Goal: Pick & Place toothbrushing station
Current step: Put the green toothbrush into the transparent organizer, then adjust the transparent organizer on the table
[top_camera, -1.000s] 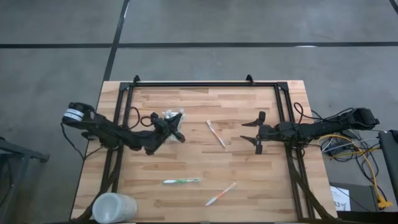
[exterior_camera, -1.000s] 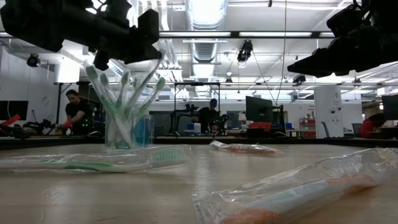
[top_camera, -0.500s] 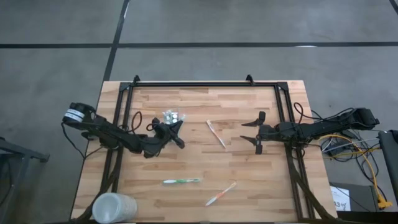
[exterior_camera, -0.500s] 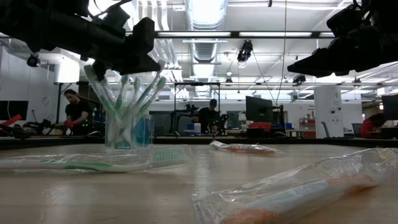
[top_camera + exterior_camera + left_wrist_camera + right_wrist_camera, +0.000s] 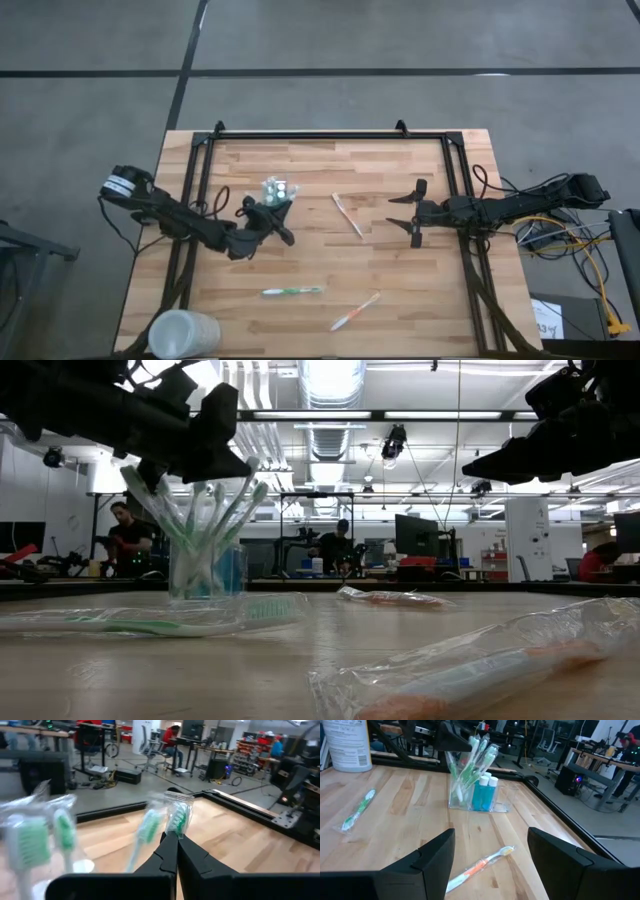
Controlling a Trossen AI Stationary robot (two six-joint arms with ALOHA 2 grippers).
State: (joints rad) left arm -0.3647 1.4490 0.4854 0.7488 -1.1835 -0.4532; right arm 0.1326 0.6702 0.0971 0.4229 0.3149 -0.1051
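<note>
The toothbrushing station [image 5: 278, 189] is a clear holder standing on the table left of centre. It holds several green wrapped toothbrushes [image 5: 205, 510] and blue tubes [image 5: 485, 792]. My left gripper [image 5: 289, 236] is shut and level just on the holder's near right, its tips [image 5: 172, 837] closed on a wrapped brush head [image 5: 177, 816]. My right gripper [image 5: 408, 216] waits open at the right, pointing toward the holder. Three wrapped toothbrushes lie flat on the wood: white-orange [image 5: 347, 215], green [image 5: 292, 291] and orange [image 5: 356, 311]. My left gripper's shut fingertips [image 5: 243, 470] pinch the wrapped head of one toothbrush [image 5: 257, 491] that leans out of the holder. Its head end shows between the fingers.
A frosted white cup [image 5: 183, 333] stands at the near left corner. Black frame rails [image 5: 330, 133] run along the far, left and right sides of the table. A wrapped white-orange toothbrush lies on the wood between the holder and my right gripper.
My left gripper has drawn back from the holder toward the table's near edge and sunk a little, rolling slightly and staying shut. The brushes in the holder have shifted, and the leftmost one now leans farther out toward the table's left.
</note>
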